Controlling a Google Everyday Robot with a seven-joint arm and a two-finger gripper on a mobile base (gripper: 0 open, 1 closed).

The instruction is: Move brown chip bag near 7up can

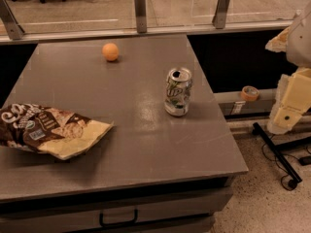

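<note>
The crinkled brown chip bag lies flat at the left edge of the desk, its cream end pointing right. The dented 7up can stands upright near the right edge, well apart from the bag. The hand hangs beyond the desk's right edge.

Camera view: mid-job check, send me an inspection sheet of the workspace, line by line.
Surface: grey table, with a drawer handle on its front.
Job's things: brown chip bag lying flat at the left edge, cream end pointing right; 7up can upright and dented, right of centre; the two are clearly apart.
Clutter: orange ball near the back of the table.
Grippers: gripper off the table's right side, away from both things.
Cables: black cables on the floor at right.
Surroundings: tape roll on a ledge right of the table; glass railing behind.
</note>
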